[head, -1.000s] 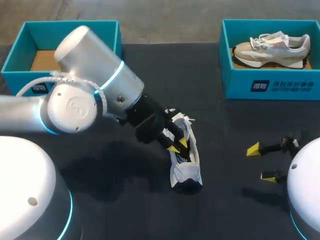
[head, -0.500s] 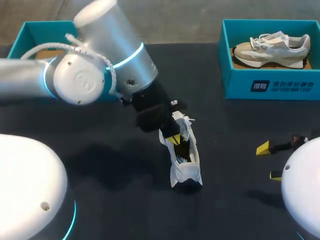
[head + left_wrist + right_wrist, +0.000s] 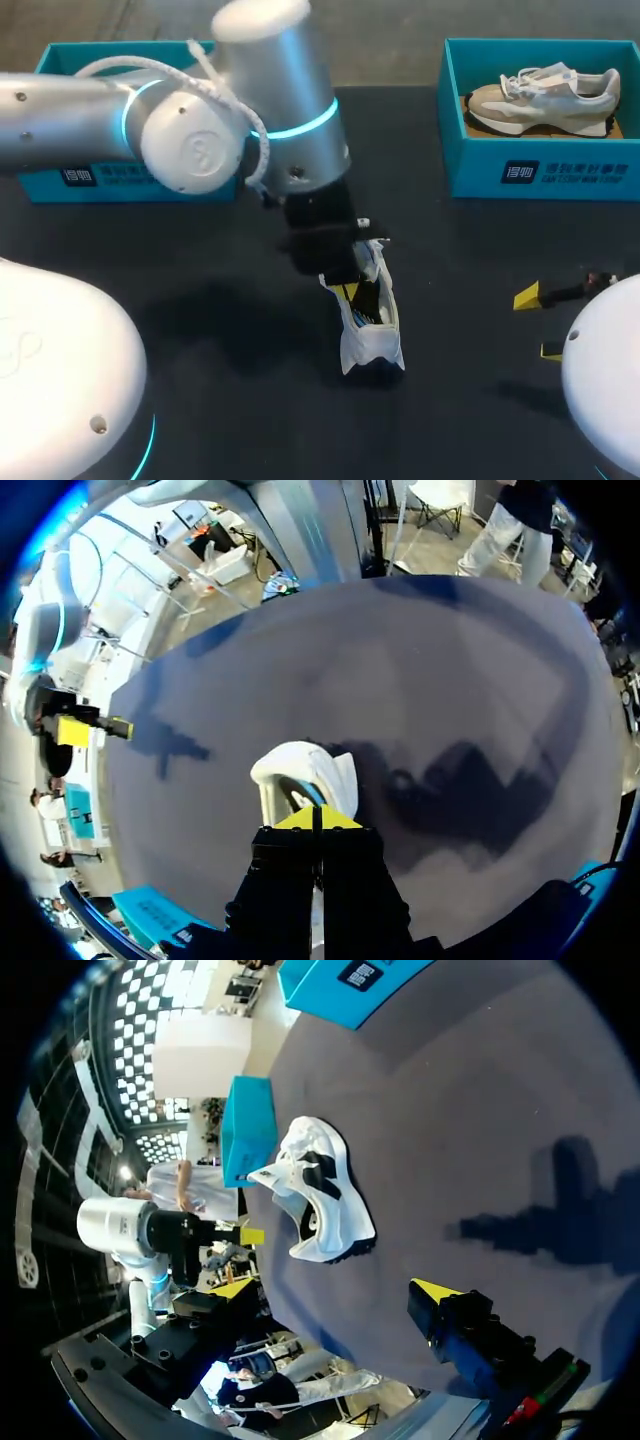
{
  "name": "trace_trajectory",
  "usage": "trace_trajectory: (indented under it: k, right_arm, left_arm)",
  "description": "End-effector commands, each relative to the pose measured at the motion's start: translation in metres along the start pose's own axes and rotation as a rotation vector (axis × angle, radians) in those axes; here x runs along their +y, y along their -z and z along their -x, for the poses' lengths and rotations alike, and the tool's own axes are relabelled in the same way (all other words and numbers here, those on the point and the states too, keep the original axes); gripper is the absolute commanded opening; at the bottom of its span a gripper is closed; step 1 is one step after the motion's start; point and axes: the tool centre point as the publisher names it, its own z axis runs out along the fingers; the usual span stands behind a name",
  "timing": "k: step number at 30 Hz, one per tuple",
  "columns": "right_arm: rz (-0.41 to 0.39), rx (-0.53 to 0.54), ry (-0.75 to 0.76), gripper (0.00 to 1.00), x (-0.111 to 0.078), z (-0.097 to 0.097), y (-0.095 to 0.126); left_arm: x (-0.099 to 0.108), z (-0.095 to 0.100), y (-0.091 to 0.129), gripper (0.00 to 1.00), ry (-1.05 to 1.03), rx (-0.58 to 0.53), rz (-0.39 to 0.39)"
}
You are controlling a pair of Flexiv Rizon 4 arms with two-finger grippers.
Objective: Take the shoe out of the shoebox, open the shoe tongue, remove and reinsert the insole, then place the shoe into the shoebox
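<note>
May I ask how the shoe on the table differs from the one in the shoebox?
The white shoe stands on the table, left gripper at its opening; the beige shoe lies untouched in the shoebox. The white shoe's toe points away from the robot; the beige shoe lies crosswise. Both laced.
</note>
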Motion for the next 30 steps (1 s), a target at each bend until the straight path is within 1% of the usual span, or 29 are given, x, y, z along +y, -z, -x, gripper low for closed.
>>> trace_trajectory:
  k: [1,6,9,13,15,16,19,24,30]
  right_arm:
    - [0.004,-0.003,0.000,1.00,-0.003,-0.001,0.001]
    - [0.004,-0.003,0.000,1.00,-0.003,-0.001,0.001]
    - [0.004,-0.003,0.000,1.00,-0.003,-0.001,0.001]
    - [0.004,-0.003,0.000,1.00,-0.003,-0.001,0.001]
    - [0.004,-0.003,0.000,1.00,-0.003,-0.001,0.001]
    - [0.004,-0.003,0.000,1.00,-0.003,-0.001,0.001]
    - [0.004,-0.003,0.000,1.00,-0.003,-0.001,0.001]
    - [0.004,-0.003,0.000,1.00,-0.003,-0.001,0.001]
    - [0.004,-0.003,0.000,1.00,-0.003,-0.001,0.001]
  left_arm:
    - [0.000,0.005,-0.015,0.00,0.007,0.032,0.001]
    - [0.003,0.004,-0.020,0.00,0.014,0.017,0.011]
    - [0.007,0.001,-0.027,0.00,0.019,0.033,0.012]
    - [0.007,0.000,-0.034,0.00,0.004,0.075,-0.005]
    - [0.007,0.000,-0.035,0.00,0.003,0.080,-0.007]
    - [0.007,-0.001,-0.041,0.00,-0.004,0.090,-0.013]
    - [0.007,0.001,-0.047,0.00,-0.014,0.092,-0.020]
    - [0.012,0.006,-0.049,0.00,-0.022,0.091,-0.020]
    - [0.018,0.005,-0.053,0.00,-0.025,0.110,-0.021]
